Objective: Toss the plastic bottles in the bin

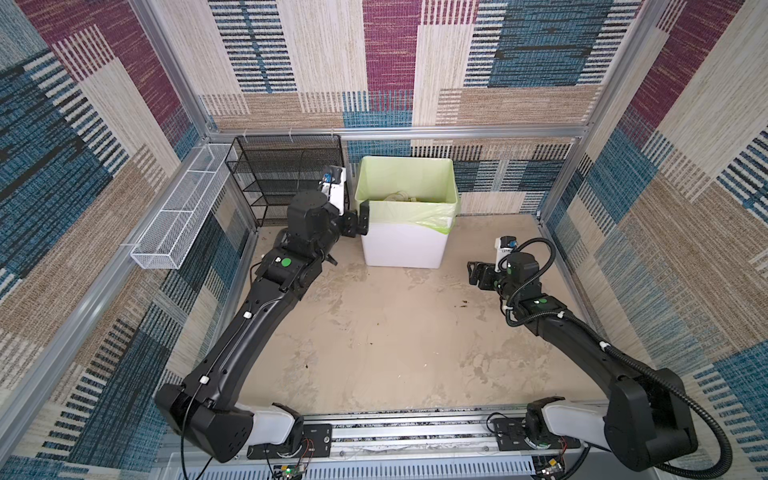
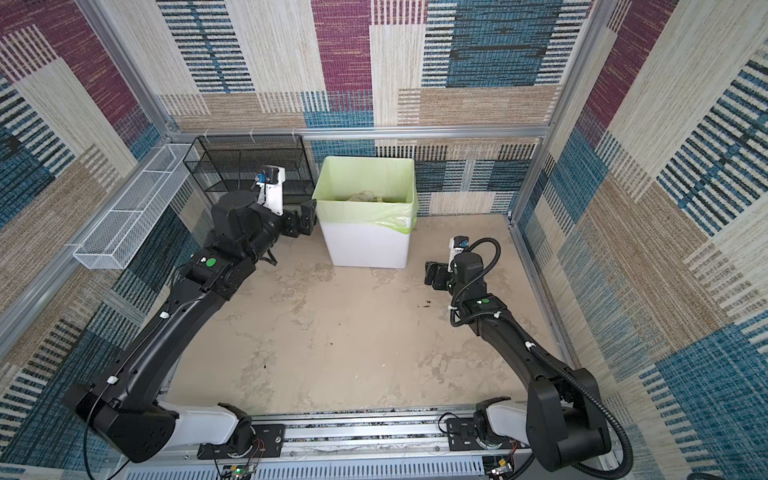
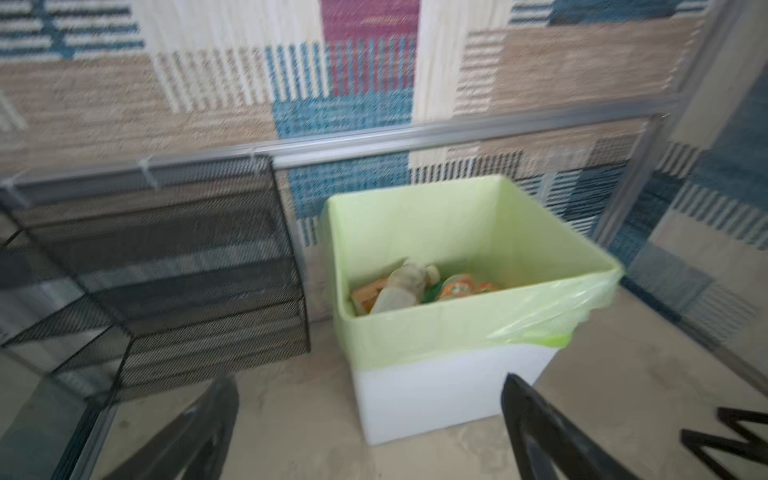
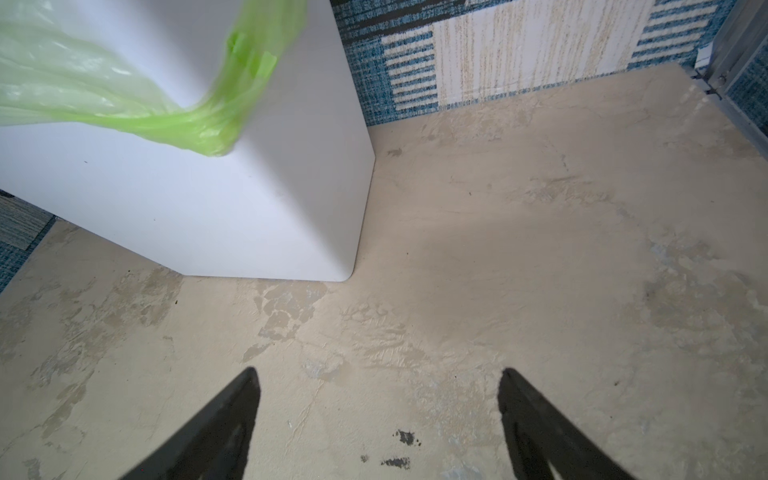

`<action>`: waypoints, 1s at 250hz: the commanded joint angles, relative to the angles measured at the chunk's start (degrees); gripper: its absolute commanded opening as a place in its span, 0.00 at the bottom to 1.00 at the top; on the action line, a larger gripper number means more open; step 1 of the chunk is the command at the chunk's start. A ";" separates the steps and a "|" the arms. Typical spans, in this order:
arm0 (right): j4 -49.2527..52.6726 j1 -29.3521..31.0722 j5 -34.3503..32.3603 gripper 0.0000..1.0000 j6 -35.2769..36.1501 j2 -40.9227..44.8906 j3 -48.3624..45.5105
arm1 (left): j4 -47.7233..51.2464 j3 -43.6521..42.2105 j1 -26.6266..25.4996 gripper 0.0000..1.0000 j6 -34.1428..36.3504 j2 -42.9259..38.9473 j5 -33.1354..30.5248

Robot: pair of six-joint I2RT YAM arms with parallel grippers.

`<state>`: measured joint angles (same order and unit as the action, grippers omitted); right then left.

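Lying in bin, bottles beyond gaping left pincer.

Plastic bottles piled in the bin
Tall and white, it's stood upright by the back wall, lined with a light green bag folded over the rim; a clear bottle is seen among orange-labelled ones.

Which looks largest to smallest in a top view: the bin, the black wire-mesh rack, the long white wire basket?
1. The bin and the black wire-mesh rack: about alike; the left arm hides part of the rack, so I leave them unranked.
2. The long white wire basket: long but narrow, smallest.
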<state>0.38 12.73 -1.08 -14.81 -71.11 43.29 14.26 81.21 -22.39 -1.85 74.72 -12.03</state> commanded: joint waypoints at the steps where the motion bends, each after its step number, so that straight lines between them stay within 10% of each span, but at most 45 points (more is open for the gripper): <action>1: -1.32 0.01 -4.34 0.95 0.96 0.68 -1.21 | -4.58 -12.85 5.25 1.00 -6.67 -6.13 -4.60; 57: -18.00 -0.08 -17.30 0.99 1.10 6.47 -12.33 | -21.17 -44.01 9.74 1.00 -10.87 -16.63 -14.09; 136: -49.03 -1.63 -30.43 0.99 6.26 8.16 -31.46 | -42.51 -61.22 9.82 1.00 -5.14 -14.16 -26.80; 195: -65.37 -4.88 -29.23 0.99 10.53 -1.15 -35.78 | -72.82 -67.86 9.89 0.99 4.22 1.55 -23.62; 250: -77.43 -8.06 -20.44 0.99 14.43 -12.98 -33.43 | -80.65 -65.96 12.24 0.99 7.50 11.79 -17.14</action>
<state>-67.18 5.43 -27.35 -3.53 -79.33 7.68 -56.21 14.26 -10.72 1.69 83.61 -34.04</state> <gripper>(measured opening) 0.986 0.995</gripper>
